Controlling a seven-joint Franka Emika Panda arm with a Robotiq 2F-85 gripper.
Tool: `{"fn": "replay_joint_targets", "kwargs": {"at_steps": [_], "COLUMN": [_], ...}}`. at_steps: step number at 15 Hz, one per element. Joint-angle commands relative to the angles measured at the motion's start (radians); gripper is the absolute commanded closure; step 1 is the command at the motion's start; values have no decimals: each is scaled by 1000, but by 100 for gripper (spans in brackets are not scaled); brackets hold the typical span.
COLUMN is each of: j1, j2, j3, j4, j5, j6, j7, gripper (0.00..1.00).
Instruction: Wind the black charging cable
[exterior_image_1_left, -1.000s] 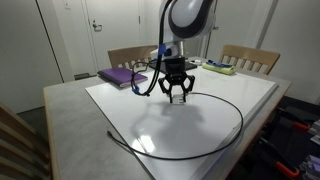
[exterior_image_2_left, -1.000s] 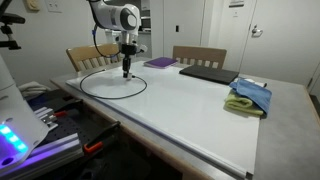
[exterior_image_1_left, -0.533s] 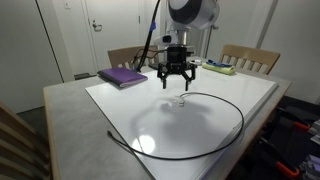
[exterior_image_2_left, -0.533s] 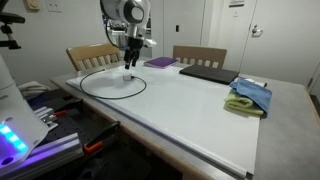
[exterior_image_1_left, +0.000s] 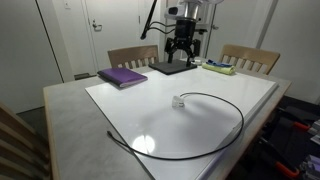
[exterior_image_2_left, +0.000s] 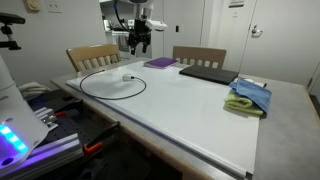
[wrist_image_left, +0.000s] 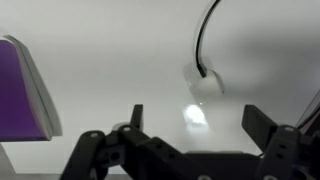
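The black charging cable (exterior_image_1_left: 238, 120) lies in a wide loop on the white tabletop (exterior_image_1_left: 200, 85), its small white plug block (exterior_image_1_left: 179, 101) at the inner end and its free end (exterior_image_1_left: 108, 131) near the table's edge. In the other exterior view the cable loop (exterior_image_2_left: 112, 94) and plug (exterior_image_2_left: 127, 76) lie at the table's far-left part. My gripper (exterior_image_1_left: 181, 46) hangs high above the table, open and empty, also seen raised in the exterior view (exterior_image_2_left: 139, 40). In the wrist view my gripper (wrist_image_left: 190, 118) stands wide open, well above the plug (wrist_image_left: 203, 82).
A purple book (exterior_image_1_left: 122, 76) lies at the table's side, also seen in the wrist view (wrist_image_left: 18, 85). A dark laptop (exterior_image_2_left: 207, 72) and a blue and green cloth pile (exterior_image_2_left: 249, 96) lie further along. Wooden chairs (exterior_image_1_left: 250, 58) stand behind the table.
My gripper opened, left the plug block on the table and rose high above it. The cable loop has stayed in place.
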Motion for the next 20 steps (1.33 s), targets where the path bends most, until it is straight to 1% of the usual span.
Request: {"fn": "replay_joint_targets", "kwargs": {"at_steps": [1, 2, 5, 7, 9, 12, 13, 14, 15, 16, 19, 20], "j1": [17, 27, 87, 137, 180, 227, 236, 239, 233, 223, 228, 248], "j2": [-2, 4, 35, 64, 95, 147, 162, 181, 194, 155, 186, 182], "j3": [-17, -20, -26, -15, -2, 20, 33, 53, 73, 66, 87, 66], "j4": [-2, 1, 12, 31, 53, 95, 106, 116, 137, 90, 116, 115], "j5": [6, -3, -53, -95, -136, -174, -174, -172, -174, -170, -170, -188], "j6": [-2, 0, 32, 49, 57, 63, 65, 65, 35, 54, 53, 57], "j7": [-1, 36, 229, 364, 473, 594, 618, 612, 569, 601, 596, 657], "gripper": [0, 0, 0, 0, 0, 0, 0, 0, 0, 0, 0, 0]}}
